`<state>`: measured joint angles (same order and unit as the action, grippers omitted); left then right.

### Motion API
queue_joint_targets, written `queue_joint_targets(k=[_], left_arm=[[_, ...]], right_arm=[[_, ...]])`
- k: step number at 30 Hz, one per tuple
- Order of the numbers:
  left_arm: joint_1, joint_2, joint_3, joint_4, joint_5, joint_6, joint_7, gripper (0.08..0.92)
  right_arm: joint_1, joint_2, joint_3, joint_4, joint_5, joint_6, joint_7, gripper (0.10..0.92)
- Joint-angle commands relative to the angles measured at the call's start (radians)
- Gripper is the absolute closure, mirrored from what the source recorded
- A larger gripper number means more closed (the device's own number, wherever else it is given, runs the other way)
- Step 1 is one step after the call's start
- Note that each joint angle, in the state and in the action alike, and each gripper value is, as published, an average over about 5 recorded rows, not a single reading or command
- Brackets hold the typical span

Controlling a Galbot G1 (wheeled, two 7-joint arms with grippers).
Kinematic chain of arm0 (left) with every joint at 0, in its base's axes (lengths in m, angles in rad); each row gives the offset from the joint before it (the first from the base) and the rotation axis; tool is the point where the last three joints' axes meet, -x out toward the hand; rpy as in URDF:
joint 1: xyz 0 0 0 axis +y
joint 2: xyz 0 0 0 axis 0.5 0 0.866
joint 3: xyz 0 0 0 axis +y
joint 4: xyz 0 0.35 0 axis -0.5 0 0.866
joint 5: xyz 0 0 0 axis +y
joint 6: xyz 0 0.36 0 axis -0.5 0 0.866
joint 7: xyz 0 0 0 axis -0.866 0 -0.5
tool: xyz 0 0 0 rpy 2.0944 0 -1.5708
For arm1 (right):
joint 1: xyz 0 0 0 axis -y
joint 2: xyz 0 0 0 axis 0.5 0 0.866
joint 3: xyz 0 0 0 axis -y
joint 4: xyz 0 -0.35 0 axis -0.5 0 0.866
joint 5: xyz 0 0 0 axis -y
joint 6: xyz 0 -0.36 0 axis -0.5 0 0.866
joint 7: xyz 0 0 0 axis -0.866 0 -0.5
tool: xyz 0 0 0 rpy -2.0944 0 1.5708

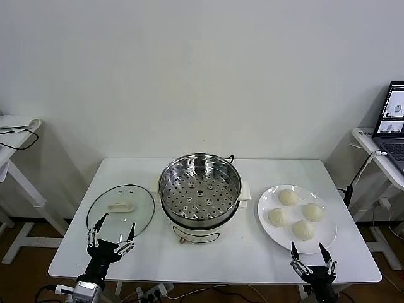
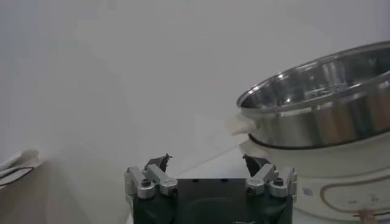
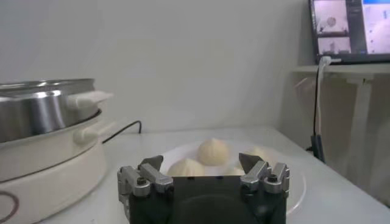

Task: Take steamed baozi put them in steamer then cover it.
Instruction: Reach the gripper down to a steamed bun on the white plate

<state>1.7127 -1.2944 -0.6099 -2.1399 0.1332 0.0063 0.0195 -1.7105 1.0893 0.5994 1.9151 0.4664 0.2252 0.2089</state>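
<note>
Steamer: we see the steamer point(image 1: 199, 196) standing uncovered at the middle of the white tabletop point(image 1: 252, 252), its perforated tray bare.
Baozi: we count four steamed baozi point(image 1: 297, 213) on the white plate point(image 1: 268, 230) to the steamer's right, none in the pot.
Cover: the cover point(image 1: 120, 209) lies flat on the tabletop to the steamer's left, handle up, just beside the pot's base.
Left gripper: our left gripper point(image 1: 112, 238) hovers at the near edge, by the cover's near rim, its jaws spread wide and holding nothing.
Right gripper: our right gripper point(image 1: 312, 255) sits at the near edge, by the plate's near rim, jaws wide apart and empty too.
Surroundings: a laptop point(image 1: 392, 129) stands on a side table at far right.
</note>
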Motion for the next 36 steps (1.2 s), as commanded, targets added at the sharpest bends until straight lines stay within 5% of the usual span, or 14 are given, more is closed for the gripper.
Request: queue_joint_targets(k=[1, 10, 17, 24, 29, 36], left_arm=[[0.007, -0.004, 0.01, -0.019, 0.0, -0.005, 0.0, 0.177], [0.008, -0.013, 0.013, -0.03, 0.0, -0.01, -0.002, 0.177], [0.006, -0.012, 0.012, -0.035, -0.005, -0.009, -0.012, 0.177], [0.007, -0.018, 0.01, -0.044, -0.011, -0.011, -0.027, 0.177], [0.009, -0.022, 0.005, -0.046, -0.014, -0.012, -0.035, 0.177], [0.017, -0.029, -0.002, -0.047, -0.02, -0.013, -0.045, 0.177]], right_arm=[[0.281, -0.11, 0.011, -0.043, 0.039, -0.191, 0.105, 0.203], [0.799, -0.316, -0.257, -0.361, 0.304, -0.274, 0.101, 0.203], [1.134, -0.488, -0.589, -0.626, 0.365, -0.31, -0.332, 0.203], [1.477, -0.563, -0.975, -0.829, 0.222, -0.301, -0.882, 0.203], [1.691, -0.522, -1.163, -0.968, -0.034, -0.257, -1.298, 0.203], [1.837, -0.423, -1.283, -1.054, -0.329, -0.242, -1.497, 0.203]])
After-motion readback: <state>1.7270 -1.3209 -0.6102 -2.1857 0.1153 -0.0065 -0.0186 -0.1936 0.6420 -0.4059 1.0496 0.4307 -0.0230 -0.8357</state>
